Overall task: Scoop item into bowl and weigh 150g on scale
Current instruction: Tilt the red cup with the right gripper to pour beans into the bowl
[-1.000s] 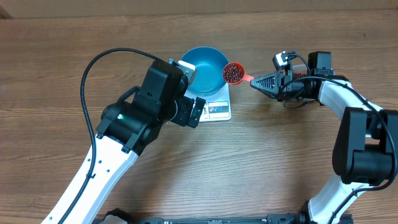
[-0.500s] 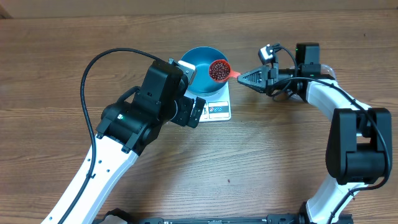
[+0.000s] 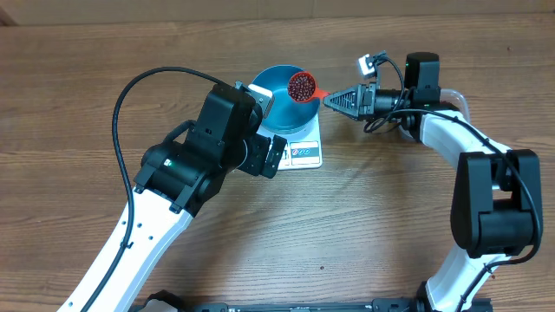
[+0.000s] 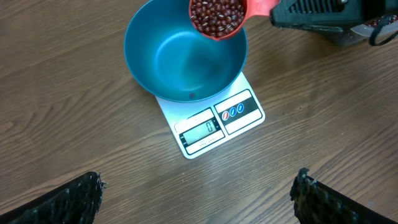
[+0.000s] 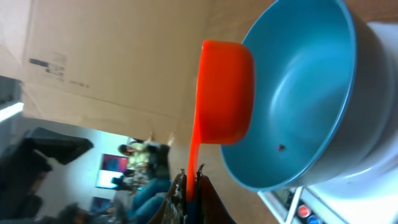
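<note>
The blue bowl (image 3: 279, 97) stands on the white scale (image 3: 305, 154), whose display (image 4: 200, 130) shows zero. One lone bean (image 4: 191, 95) lies in the bowl. My right gripper (image 3: 334, 100) is shut on the handle of an orange-red scoop (image 3: 302, 84), held level over the bowl's far right rim. The scoop is heaped with dark red-brown beans (image 4: 216, 14). In the right wrist view the scoop (image 5: 225, 93) hangs beside the bowl (image 5: 305, 93), its handle pinched at my right gripper (image 5: 191, 186). My left gripper (image 4: 199, 199) is open and empty over the table in front of the scale.
A brown cardboard wall (image 3: 260, 10) runs along the table's back edge. My left arm (image 3: 186, 169) and its black cable (image 3: 130, 95) lie over the table left of the scale. The wooden tabletop (image 3: 364, 225) surrounds the scale.
My right gripper has carried the full scoop leftward, from right of the bowl to above its rim. The left arm has not moved.
</note>
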`<state>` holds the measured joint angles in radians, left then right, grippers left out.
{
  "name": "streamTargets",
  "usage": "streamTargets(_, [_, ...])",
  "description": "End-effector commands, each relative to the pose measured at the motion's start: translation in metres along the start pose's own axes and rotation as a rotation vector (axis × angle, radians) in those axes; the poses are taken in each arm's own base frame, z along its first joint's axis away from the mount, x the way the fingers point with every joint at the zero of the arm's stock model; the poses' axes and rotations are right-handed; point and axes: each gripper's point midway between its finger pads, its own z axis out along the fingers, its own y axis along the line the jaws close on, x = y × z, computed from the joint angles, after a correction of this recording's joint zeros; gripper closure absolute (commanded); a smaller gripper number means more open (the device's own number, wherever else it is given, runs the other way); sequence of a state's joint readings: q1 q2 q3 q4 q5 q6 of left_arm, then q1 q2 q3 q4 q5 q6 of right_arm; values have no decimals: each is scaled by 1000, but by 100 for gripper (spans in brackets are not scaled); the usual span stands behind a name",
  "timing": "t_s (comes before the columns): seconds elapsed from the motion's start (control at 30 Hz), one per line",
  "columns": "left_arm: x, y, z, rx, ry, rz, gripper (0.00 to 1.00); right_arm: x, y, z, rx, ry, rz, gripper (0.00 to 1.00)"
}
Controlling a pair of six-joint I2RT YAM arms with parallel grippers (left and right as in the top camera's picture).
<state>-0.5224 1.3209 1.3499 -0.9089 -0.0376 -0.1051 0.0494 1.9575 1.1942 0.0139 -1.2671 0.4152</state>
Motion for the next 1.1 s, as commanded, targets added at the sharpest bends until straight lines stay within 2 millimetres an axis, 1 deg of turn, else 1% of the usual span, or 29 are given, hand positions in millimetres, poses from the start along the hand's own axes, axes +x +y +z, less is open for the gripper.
streamTargets(0.0, [-5, -2, -1, 7, -10, -2, 0, -2, -5, 7, 29, -4, -131, 96])
streamTargets(0.27, [-5, -2, -1, 8, -10, -2, 0, -2, -6, 9, 40, -1, -355, 96])
streamTargets(0.37, [-5, -2, -1, 8, -10, -2, 1, -4, -10, 9, 67, -7, -431, 96])
streamTargets(0.47, [-5, -2, -1, 7, -10, -2, 0, -9, -17, 8, 114, -22, -456, 96])
streamTargets(0.67, [-5, -2, -1, 8, -10, -2, 1, -9, -17, 8, 117, -15, -598, 96])
streamTargets(1.07, [-5, -2, -1, 8, -10, -2, 0, -11, -16, 8, 120, 3, -1004, 96])
